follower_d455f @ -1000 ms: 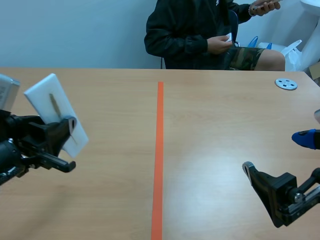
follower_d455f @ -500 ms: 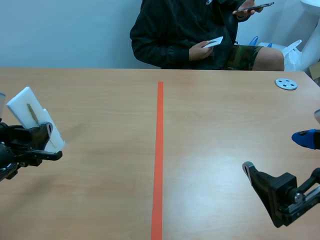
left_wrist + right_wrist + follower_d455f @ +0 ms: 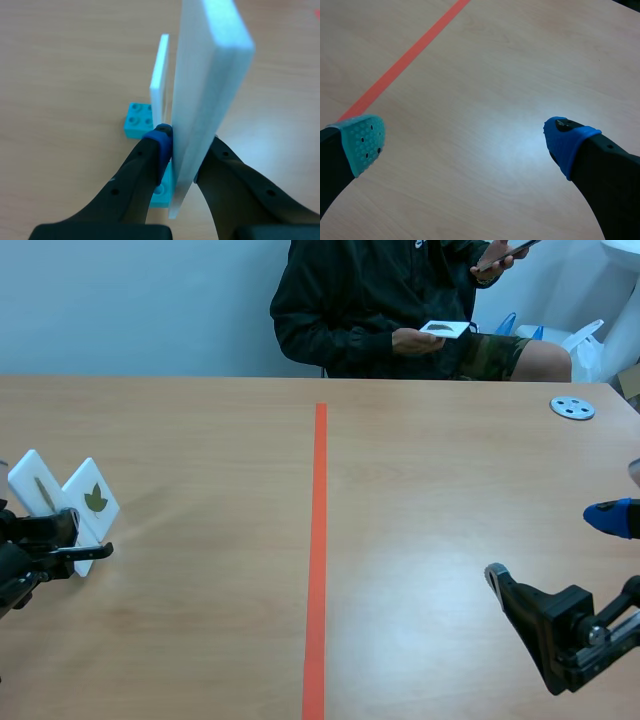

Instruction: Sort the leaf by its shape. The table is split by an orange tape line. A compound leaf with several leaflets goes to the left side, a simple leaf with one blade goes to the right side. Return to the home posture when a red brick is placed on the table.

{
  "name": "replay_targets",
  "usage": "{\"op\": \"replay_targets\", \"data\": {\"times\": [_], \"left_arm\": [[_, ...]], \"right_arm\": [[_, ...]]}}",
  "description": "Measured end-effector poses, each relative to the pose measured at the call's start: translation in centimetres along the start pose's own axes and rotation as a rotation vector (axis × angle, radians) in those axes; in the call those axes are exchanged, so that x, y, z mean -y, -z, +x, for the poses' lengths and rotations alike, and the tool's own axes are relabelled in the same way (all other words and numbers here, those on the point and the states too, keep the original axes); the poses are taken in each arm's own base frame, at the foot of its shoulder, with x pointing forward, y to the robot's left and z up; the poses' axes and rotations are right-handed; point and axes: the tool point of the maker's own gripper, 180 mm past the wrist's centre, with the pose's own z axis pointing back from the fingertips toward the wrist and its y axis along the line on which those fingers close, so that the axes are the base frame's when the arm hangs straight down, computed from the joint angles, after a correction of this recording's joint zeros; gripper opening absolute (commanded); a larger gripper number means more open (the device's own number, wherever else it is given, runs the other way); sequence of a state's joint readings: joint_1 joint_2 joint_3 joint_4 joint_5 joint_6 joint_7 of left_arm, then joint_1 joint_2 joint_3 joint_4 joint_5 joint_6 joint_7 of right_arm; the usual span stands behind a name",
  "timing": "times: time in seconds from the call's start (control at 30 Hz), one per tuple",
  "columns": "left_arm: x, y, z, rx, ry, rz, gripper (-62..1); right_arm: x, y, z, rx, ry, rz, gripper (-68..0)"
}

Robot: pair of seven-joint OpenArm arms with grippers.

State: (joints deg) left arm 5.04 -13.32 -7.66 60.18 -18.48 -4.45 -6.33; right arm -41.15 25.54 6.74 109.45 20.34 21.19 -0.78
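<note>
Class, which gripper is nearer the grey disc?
Right. The right gripper sits open on the same side of the tape line as the grey disc, nearer the robot; the left gripper, shut on a white card, is far across the table.

table (image 3: 200, 490): smooth wood-grain top with a soft sheen. white card (image 3: 210, 75): thick, matt, foam-like board, clean-cut edges. turquoise brick (image 3: 138, 120): studded plastic, slightly glossy. tape line (image 3: 318, 540): flat matt orange.
</note>
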Motion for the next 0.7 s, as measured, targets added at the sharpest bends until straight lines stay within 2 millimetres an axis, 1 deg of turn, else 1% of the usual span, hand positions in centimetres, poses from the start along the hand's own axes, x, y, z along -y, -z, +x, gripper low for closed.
{"op": "replay_targets", "data": {"times": [0.17, 0.27, 0.3, 0.33, 0.4, 0.47, 0.53, 0.63, 0.7], "left_arm": [[-0.8, 0.0, -1.4, -0.017, -0.008, 0.023, -58.1], [-0.8, -0.1, -1.4, -0.012, -0.009, 0.025, -57.8], [-0.8, -0.1, -1.4, -0.012, -0.009, 0.025, -57.0], [-0.8, -0.1, -1.4, -0.012, -0.009, 0.025, -54.8], [-0.8, -0.1, -1.4, -0.012, -0.008, 0.025, -49.1], [-0.8, -0.1, -1.4, -0.012, -0.008, 0.025, -41.4], [-0.8, -0.1, -1.4, -0.012, -0.008, 0.025, -31.5], [-0.8, -0.1, -1.4, -0.011, -0.008, 0.025, -13.0], [-0.8, -0.1, -1.2, 0.0, -0.009, 0.025, -2.9]], "right_arm": [[0.0, 0.0, 0.0, 0.0, 0.0, 0.0, 0.4], [0.0, 0.0, 0.0, 0.0, 0.0, 0.0, 0.4], [0.0, 0.0, 0.0, 0.0, 0.0, 0.0, 0.4], [0.0, 0.0, 0.0, 0.0, 0.0, 0.0, 0.4], [0.0, 0.0, 0.0, 0.0, 0.0, 0.0, 0.4], [0.0, 0.0, 0.0, 0.0, 0.0, 0.0, 0.4], [0.0, 0.0, 0.0, 0.0, 0.0, 0.0, 0.4], [0.0, 0.0, 0.0, 0.0, 0.0, 0.0, 0.4], [0.0, 0.0, 0.0, 0.0, 0.0, 0.0, 0.4]]}}
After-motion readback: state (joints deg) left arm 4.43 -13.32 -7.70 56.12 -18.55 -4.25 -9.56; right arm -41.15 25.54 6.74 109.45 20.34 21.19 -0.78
